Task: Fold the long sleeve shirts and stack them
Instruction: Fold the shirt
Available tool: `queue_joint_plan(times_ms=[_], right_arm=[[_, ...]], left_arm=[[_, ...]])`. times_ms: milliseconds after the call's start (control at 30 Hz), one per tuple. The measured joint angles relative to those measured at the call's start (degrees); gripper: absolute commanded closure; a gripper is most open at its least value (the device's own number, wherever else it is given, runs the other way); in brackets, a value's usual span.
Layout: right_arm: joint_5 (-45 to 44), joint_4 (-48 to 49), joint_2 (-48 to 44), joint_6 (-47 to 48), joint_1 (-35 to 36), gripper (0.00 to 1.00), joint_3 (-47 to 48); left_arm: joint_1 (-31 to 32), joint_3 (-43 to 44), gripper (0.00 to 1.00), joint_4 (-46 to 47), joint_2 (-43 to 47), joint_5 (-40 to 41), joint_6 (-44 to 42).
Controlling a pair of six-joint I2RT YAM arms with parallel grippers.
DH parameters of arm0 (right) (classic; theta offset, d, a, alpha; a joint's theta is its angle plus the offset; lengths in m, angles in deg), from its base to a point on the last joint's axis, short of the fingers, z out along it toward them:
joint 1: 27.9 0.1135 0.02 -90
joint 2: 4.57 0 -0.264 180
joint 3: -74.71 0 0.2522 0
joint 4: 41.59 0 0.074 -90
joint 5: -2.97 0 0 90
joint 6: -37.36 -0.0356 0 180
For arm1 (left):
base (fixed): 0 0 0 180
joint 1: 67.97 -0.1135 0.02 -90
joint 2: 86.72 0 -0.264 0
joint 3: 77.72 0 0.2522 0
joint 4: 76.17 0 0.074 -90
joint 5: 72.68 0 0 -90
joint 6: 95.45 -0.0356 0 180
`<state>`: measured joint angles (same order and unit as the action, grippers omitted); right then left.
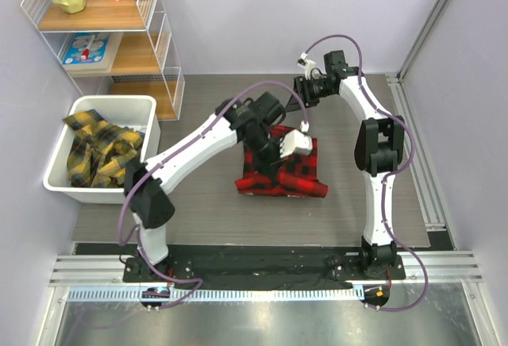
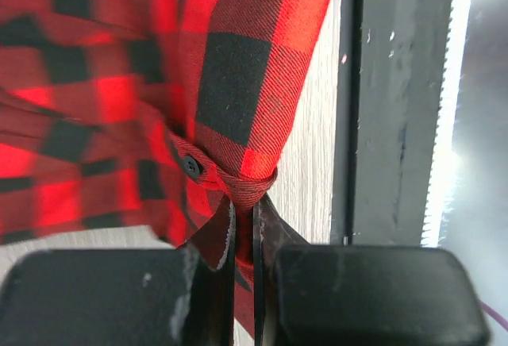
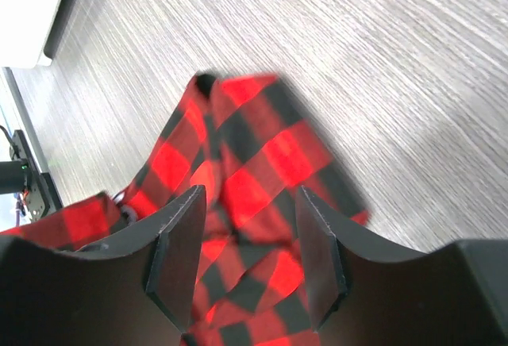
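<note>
"Red-and-black shirt (image 1: 282, 173) lies bunched and part-folded in the middle of the table (image 1: 198, 203). The left gripper (image 2: 244, 231) has a thin twist of it, just by a button, pinched between nearly closed jaws."

"And the right gripper (image 3: 248, 235)?"

"Half open, holding nothing, hanging above the shirt's far side."

"So what worries you?"

"That left pinch is on a narrow roll of soft flannel. I'd expect a sideways pull either to slip it free or to drag the whole bundle and spoil the fold."

"The right one?"

"If it drops where it is, it may catch several layers, not one edge."

"The yellow-and-black shirts (image 1: 95, 154)?"

"Heaped in the white bin (image 1: 131, 101), well apart on the left."
</note>
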<state>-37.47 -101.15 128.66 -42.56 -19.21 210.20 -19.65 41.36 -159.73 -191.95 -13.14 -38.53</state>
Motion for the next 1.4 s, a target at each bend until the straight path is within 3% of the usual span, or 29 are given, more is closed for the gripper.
queue_joint_plan(times_ms=[200, 367, 500, 567, 700, 800, 1033, 1100, 1400], right_arm=[[-0.83, 0.22, 0.15, 0.28, 0.59, 0.5, -1.6], [-0.9, 0.26, 0.42, 0.37, 0.7, 0.49, -2.45], [-1.42, 0.22, 0.66, 1.25, 0.68, 0.5, -2.71], [-1.7, 0.13, 0.85, 1.88, 0.66, 0.5, -2.71], [-1.68, 0.04, 1.86, 2.54, 0.59, 0.55, -2.71], [-1.68, 0.02, 2.93, 3.32, 0.59, 0.56, -2.99], [-1.44, -1.38, 3.1, 4.46, -0.42, 0.51, -9.66], [-1.4, -1.81, 2.99, 4.0, -1.25, 0.5, -10.4], [-2.45, -2.29, -6.08, 5.18, -11.23, 0.42, -14.75]], left_arm=[[-4.17, 25.83, 0.98, -4.96, -17.55, -3.21, -0.83], [-8.39, 32.79, 0.91, -4.87, -28.35, -1.38, -4.55], [-11.89, 31.65, 0.61, -5.27, -32.72, 1.03, -8.07], [-13.38, 30.88, 0.54, -5.6, -33.64, 2.34, -8.59], [-15.74, 30.56, 0.22, -4.31, -33.29, 3.04, -7.04], [-17.16, 26.03, 0.21, 0.2, -29.97, 2.23, -3.52], [-19.15, 6.4, 0.15, 9.09, -16.13, -0.72, 2.84], [-19.26, 3.96, 0.08, 10.82, -14.95, -1.68, 3.65], [-18.27, 0.44, 0.08, 26.18, -14.93, -6.58, 5.29]])
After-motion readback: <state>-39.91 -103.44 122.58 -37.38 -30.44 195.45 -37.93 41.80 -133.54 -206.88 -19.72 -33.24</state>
